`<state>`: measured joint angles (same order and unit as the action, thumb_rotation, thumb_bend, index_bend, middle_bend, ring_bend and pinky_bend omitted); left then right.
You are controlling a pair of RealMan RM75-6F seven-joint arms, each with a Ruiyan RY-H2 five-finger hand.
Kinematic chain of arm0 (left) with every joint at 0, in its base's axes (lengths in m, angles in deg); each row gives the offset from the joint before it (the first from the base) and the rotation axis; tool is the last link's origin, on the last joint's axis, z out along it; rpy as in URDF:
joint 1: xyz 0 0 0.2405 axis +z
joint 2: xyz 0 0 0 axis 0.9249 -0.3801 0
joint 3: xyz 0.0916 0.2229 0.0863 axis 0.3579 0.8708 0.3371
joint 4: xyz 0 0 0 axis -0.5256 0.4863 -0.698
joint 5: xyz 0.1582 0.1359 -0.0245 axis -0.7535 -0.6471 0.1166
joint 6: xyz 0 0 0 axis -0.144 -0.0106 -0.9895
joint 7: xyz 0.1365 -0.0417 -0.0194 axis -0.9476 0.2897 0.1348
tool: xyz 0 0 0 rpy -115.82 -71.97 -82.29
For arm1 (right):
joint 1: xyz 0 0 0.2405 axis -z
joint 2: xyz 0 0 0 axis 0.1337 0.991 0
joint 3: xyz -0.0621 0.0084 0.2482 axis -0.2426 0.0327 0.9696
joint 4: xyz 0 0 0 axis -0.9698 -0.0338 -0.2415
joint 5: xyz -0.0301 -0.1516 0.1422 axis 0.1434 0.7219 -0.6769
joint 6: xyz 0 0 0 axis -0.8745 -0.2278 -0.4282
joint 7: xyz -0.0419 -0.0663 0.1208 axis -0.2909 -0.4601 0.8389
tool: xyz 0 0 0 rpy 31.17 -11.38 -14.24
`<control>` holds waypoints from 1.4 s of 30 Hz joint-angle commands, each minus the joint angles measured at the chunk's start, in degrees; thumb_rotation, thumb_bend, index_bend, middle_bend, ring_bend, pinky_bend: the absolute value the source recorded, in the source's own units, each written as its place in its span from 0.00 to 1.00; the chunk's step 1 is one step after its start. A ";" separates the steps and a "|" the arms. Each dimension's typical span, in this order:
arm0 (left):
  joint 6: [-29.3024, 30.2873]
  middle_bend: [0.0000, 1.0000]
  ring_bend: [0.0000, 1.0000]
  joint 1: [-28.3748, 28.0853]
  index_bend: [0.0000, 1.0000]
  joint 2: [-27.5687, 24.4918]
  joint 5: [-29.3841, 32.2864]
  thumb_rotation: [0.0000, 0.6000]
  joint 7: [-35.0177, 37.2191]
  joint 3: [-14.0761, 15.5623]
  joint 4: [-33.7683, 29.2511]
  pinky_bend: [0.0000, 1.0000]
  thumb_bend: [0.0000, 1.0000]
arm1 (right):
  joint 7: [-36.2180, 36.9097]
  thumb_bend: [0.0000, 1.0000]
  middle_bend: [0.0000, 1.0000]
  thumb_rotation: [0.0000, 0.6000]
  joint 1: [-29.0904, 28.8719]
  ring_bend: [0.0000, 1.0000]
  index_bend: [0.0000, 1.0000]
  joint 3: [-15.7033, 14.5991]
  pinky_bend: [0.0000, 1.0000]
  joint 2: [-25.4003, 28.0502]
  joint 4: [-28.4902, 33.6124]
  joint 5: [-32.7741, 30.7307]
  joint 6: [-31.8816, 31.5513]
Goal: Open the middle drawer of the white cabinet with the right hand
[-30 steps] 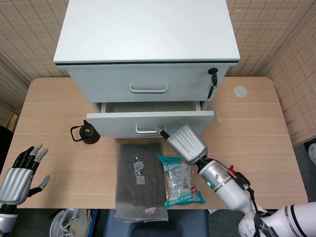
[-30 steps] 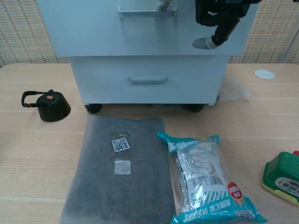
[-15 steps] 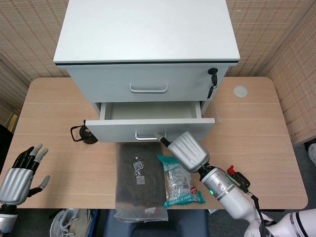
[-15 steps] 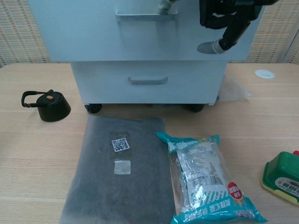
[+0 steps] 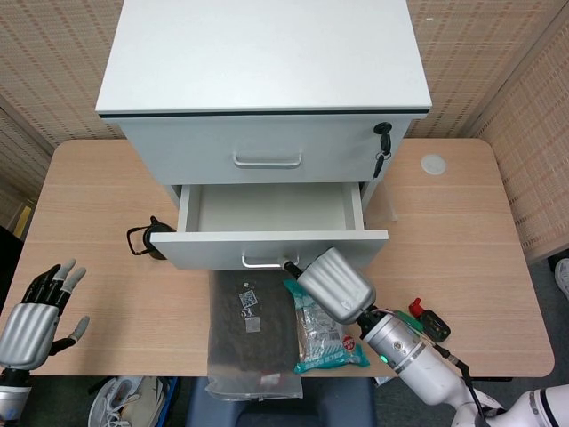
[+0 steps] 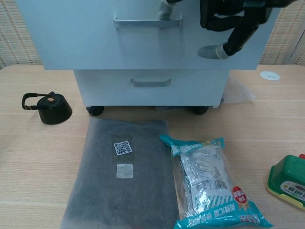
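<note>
White cabinet (image 5: 263,53) stands at far centre of table (image 5: 462,231). Middle drawer (image 5: 271,233) is pulled out, interior visible. Right hand (image 5: 334,285) hooks a finger on the drawer handle (image 5: 264,261). Left hand (image 5: 37,311) rests near left, fingers spread, holding nothing.

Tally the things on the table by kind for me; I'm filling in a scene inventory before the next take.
Cabinet: 1
Black kettle: 1
Grey packet: 1
Snack bag: 1
Green box: 1
Clear plastic wrap: 1
White disc: 1
Total: 7
</note>
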<state>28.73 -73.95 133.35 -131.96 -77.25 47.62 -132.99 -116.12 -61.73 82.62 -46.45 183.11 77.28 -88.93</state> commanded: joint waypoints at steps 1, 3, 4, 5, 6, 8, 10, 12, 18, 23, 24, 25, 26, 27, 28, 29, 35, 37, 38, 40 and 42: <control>0.13 0.00 0.03 0.07 0.09 -0.04 -0.02 1.00 0.01 0.00 -0.02 0.11 0.33 | 0.26 0.32 0.90 1.00 0.90 0.93 0.23 -0.71 0.77 0.03 0.00 2.52 0.47; 0.22 0.00 0.03 0.12 0.09 -0.09 -0.04 1.00 0.03 0.00 -0.03 0.11 0.32 | 0.52 0.32 0.90 1.00 1.53 0.93 0.23 -1.13 0.77 -0.01 0.00 4.68 0.66; 0.28 0.00 0.03 0.15 0.09 -0.08 -0.06 1.00 0.05 0.01 -0.02 0.11 0.32 | 0.65 0.32 0.90 1.00 1.83 0.93 0.23 -1.30 0.77 0.01 0.00 5.54 0.70; 0.30 0.00 0.03 0.15 0.09 -0.08 -0.06 1.00 0.07 -0.01 -0.01 0.11 0.32 | 0.74 0.32 0.90 1.00 2.21 0.93 0.23 -1.56 0.77 0.02 0.00 6.72 0.79; 0.27 0.00 0.03 0.15 0.09 -0.09 -0.06 1.00 0.08 0.00 -0.01 0.11 0.32 | 0.78 0.32 0.91 1.00 2.49 0.93 0.23 -1.77 0.77 0.06 0.00 7.53 0.90; 0.26 0.00 0.03 0.16 0.09 -0.07 -0.10 1.00 0.09 0.05 -0.01 0.11 0.32 | 1.05 0.32 0.91 1.00 3.19 0.93 0.23 -2.17 0.77 0.10 0.00 9.36 1.08; 0.25 0.00 0.03 0.17 0.09 -0.08 -0.12 1.00 0.10 0.07 -0.02 0.11 0.32 | 1.25 0.31 0.91 1.00 3.76 0.94 0.23 -2.45 0.77 0.15 0.00 10.74 1.25; 0.31 0.00 0.03 0.19 0.09 -0.11 -0.14 1.00 0.14 0.05 -0.01 0.11 0.32 | 1.48 0.32 0.91 1.00 4.40 0.94 0.23 -2.68 0.77 0.20 0.00 12.25 1.41; 0.47 0.00 0.03 0.24 0.09 -0.28 -0.26 1.00 0.17 0.05 -0.11 0.11 0.32 | 2.08 0.32 0.91 1.00 6.33 0.94 0.23 -3.17 0.77 0.35 0.00 16.40 1.61; 0.44 0.00 0.03 0.23 0.09 -0.33 -0.33 1.00 0.16 0.07 -0.23 0.11 0.32 | 2.87 0.32 0.91 1.00 8.10 0.94 0.23 -3.46 0.77 0.65 0.00 19.45 1.65; 0.45 0.00 0.03 0.22 0.09 -0.36 -0.36 1.00 0.12 0.06 -0.27 0.11 0.32 | 2.93 0.32 0.91 1.00 8.40 0.94 0.23 -3.51 0.77 0.73 0.00 19.94 1.68; 0.50 0.00 0.03 0.23 0.09 -0.40 -0.39 1.00 0.10 0.05 -0.33 0.11 0.32 | 3.01 0.32 0.91 1.00 8.67 0.94 0.23 -3.54 0.77 0.79 0.00 20.34 1.75; 0.55 0.00 0.03 0.24 0.09 -0.44 -0.44 1.00 0.07 0.04 -0.38 0.11 0.32 | 3.10 0.32 0.91 1.00 8.92 0.94 0.23 -3.56 0.77 0.85 0.00 20.70 1.85; 0.63 0.00 0.03 0.26 0.09 -0.49 -0.46 1.00 0.04 0.02 -0.45 0.11 0.32 | 3.22 0.32 0.91 1.00 9.24 0.94 0.23 -3.61 0.77 0.94 0.00 21.29 2.02; 0.67 0.00 0.03 0.28 0.09 -0.53 -0.49 1.00 0.02 0.03 -0.50 0.11 0.32 | 3.35 0.32 0.91 1.00 9.49 0.94 0.23 -3.67 0.77 0.99 0.00 21.81 2.15; 0.71 0.00 0.03 0.30 0.09 -0.57 -0.51 1.00 -0.03 0.03 -0.58 0.11 0.32 | 3.59 0.32 0.91 1.00 9.83 0.94 0.23 -3.72 0.77 1.05 0.00 22.48 2.27; 0.76 0.00 0.03 0.40 0.09 -0.73 -0.52 1.00 -0.24 0.08 -0.84 0.11 0.32 | 5.15 0.32 0.91 1.00 11.96 0.94 0.23 -3.60 0.77 1.76 0.00 26.67 1.74; 0.80 0.00 0.03 0.41 0.09 -0.80 -0.52 1.00 -0.29 0.04 -0.96 0.11 0.32 | 5.62 0.31 0.91 1.00 12.78 0.94 0.23 -3.41 0.77 2.18 0.00 27.81 1.10; 0.82 0.00 0.03 0.38 0.09 -0.86 -0.55 1.00 -0.32 0.01 -1.09 0.11 0.32 | 6.14 0.32 0.90 1.00 13.40 0.94 0.23 -3.13 0.77 2.41 0.00 28.70 0.38; 0.88 0.00 0.03 0.36 0.09 -0.93 -0.65 1.00 -0.41 -0.02 -1.25 0.11 0.32 | 7.19 0.32 0.89 1.00 14.35 0.93 0.23 -2.64 0.77 2.77 0.00 30.16 -0.83; 0.88 0.00 0.03 0.34 0.09 -1.03 -0.72 1.00 -0.52 -0.02 -1.44 0.11 0.32 | 8.44 0.32 0.86 1.00 15.73 0.91 0.23 -2.34 0.77 3.65 0.00 31.99 -2.43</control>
<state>29.60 -73.60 132.33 -132.67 -77.76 47.60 -134.44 -108.70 -47.07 79.89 -43.53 183.11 108.02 -90.33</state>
